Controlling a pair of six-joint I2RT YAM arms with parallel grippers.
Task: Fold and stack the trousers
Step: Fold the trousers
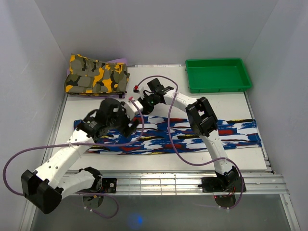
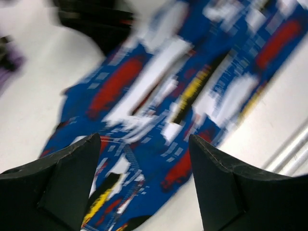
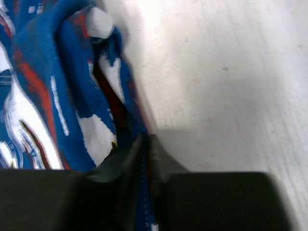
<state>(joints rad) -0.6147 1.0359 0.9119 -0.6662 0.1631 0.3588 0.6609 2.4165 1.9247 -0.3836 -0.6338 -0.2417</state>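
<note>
Right claw (image 3: pixel 147 144): shut, pinching a fold of the trousers (image 1: pixel 231 132) at their far edge, towards the left end. Left claw (image 2: pixel 143 144): fingers wide apart and empty, hanging over the same left end, cloth below it but none between the fingers. The trousers lie as one long flat band across the middle of the tabletop (image 1: pixel 168 161), left to right, apparently already doubled lengthwise. A folded camouflage garment (image 1: pixel 96 74) sits at the far left, well apart from them. Step in hand, as judged: the crosswise fold, with only one spot on the far edge secured. The next move probably calls for the left claw to close on the near edge of that end, so both claws can lift evenly and carry it rightwards.
</note>
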